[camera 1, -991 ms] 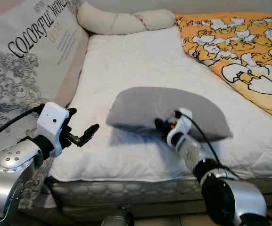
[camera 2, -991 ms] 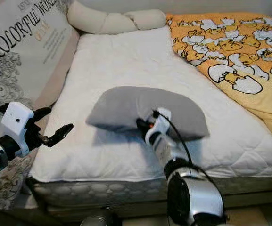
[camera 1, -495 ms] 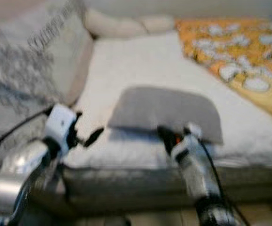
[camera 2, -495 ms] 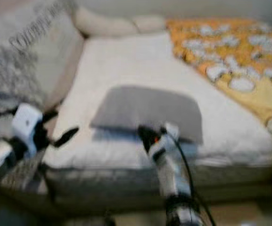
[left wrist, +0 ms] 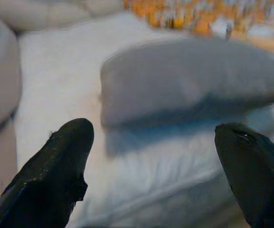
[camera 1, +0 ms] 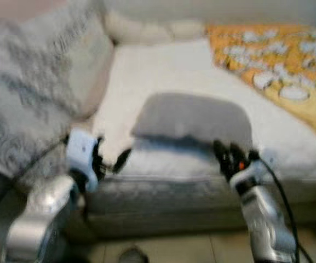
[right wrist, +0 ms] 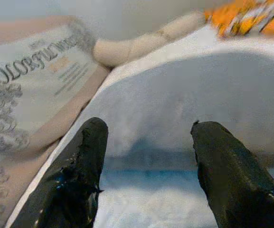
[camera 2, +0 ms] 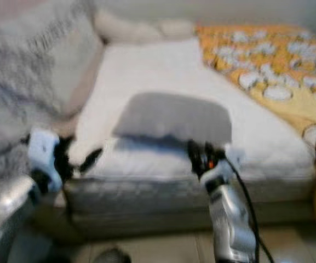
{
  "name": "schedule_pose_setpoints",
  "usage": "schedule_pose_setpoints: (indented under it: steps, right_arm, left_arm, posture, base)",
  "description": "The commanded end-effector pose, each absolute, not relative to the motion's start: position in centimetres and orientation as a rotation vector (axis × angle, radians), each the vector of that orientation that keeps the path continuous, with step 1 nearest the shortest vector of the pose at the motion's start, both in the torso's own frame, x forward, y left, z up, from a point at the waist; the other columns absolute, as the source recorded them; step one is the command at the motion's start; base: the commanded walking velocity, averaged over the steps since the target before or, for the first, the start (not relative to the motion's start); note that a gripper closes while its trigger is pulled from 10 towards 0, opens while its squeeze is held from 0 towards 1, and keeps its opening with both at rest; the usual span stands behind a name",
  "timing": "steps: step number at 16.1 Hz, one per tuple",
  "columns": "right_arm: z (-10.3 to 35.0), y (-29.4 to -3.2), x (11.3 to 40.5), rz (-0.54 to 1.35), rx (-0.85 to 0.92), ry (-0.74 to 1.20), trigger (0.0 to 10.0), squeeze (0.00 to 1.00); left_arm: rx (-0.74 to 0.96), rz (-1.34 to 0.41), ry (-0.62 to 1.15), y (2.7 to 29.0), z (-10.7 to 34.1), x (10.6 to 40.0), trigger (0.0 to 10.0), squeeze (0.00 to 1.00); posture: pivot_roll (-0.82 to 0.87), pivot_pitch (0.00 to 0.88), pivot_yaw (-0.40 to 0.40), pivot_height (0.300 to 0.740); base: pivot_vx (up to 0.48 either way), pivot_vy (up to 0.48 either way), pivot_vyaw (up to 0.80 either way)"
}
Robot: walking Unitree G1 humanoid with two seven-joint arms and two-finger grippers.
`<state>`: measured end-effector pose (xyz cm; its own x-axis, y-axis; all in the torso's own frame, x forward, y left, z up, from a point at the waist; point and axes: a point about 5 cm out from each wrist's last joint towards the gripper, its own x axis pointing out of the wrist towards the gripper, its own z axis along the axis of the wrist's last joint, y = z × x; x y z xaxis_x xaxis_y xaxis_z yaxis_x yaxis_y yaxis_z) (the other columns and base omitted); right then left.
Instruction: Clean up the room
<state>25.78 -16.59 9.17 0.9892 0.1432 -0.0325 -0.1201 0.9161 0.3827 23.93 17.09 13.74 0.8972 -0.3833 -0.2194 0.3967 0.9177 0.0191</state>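
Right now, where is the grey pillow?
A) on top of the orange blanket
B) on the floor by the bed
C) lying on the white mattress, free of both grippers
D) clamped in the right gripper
C: the grey pillow rests on the white mattress, with the open right gripper short of its near edge.

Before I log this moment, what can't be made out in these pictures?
- Head views: motion blur smears the print on the large cushion and the pattern on the orange blanket.
- Grey pillow: its right end is cut off by the edge of the left wrist view.
- Left gripper and right gripper are open near the mattress; the fingertips are cut off.
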Motion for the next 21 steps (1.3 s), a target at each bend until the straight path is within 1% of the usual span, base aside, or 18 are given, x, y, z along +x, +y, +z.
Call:
schedule_pose_setpoints:
  steps: [1,3,5,6,7,8,11,15,16,21]
  right_arm:
    - [9.8,-17.3,25.5,0.085,0.322,0.059,10.0,0.0]
    - [10.2,-18.1,25.0,0.041,0.247,0.082,10.0,0.0]
    - [10.3,-18.3,24.3,0.026,0.167,0.112,10.0,0.0]
    - [10.3,-18.4,24.1,0.027,0.153,0.119,10.0,0.0]
    - [10.3,-18.4,23.7,0.015,0.076,0.137,10.0,0.0]
    - [10.4,-18.5,23.5,0.023,0.045,0.152,10.0,0.0]
    - [10.7,-19.1,23.6,0.039,0.065,0.165,10.0,0.0]
    - [10.5,-18.8,23.8,0.076,0.077,0.208,10.0,0.0]
    - [9.9,-18.4,23.8,0.095,0.059,0.239,10.0,0.0]
    - [9.0,-17.8,24.0,0.106,0.065,0.266,10.0,0.0]
  left_arm:
    - [0.103,-0.373,0.183,16.9,14.5,24.6,10.0,0.0]
    - [0.094,-0.336,0.171,16.4,14.5,25.0,10.0,0.0]
    - [0.185,-0.316,0.177,16.2,14.3,24.9,10.0,0.0]
    - [0.179,-0.301,0.176,16.1,14.3,24.8,10.0,0.0]
    - [0.158,-0.273,0.163,16.2,14.4,24.8,10.0,0.0]
    - [0.138,-0.243,0.148,16.2,14.4,24.8,10.0,0.0]
    - [0.111,-0.188,0.114,16.2,14.7,24.9,10.0,0.0]
    - [0.091,-0.131,0.112,16.9,14.5,24.9,10.0,0.0]
    - [0.094,-0.133,0.108,16.8,14.5,25.1,10.0,0.0]
    - [0.088,-0.13,0.114,16.7,13.7,25.6,10.0,0.0]
  posture:
    - [0.0,0.0,0.066,0.74]
    - [-0.02,0.0,0.067,0.74]
    - [-0.03,0.0,0.069,0.74]
    - [-0.04,0.0,0.07,0.74]
    - [-0.04,0.0,0.068,0.74]
    - [-0.05,0.0,0.058,0.74]
    - [-0.04,0.0,0.027,0.74]
    - [-0.02,0.0,0.007,0.74]
    - [-0.01,0.0,0.004,0.74]
    - [-0.01,0.0,0.003,0.74]
  base:
    - [0.0,0.0,0.0]
    - [0.0,0.0,0.0]
    - [0.0,0.0,0.0]
    - [0.0,0.0,0.0]
    - [0.0,0.0,0.0]
    - [0.0,0.0,0.0]
    - [0.0,0.0,0.0]
    - [0.301,0.0,0.0]
    - [0.33,0.0,0.0]
    - [0.33,0.0,0.0]
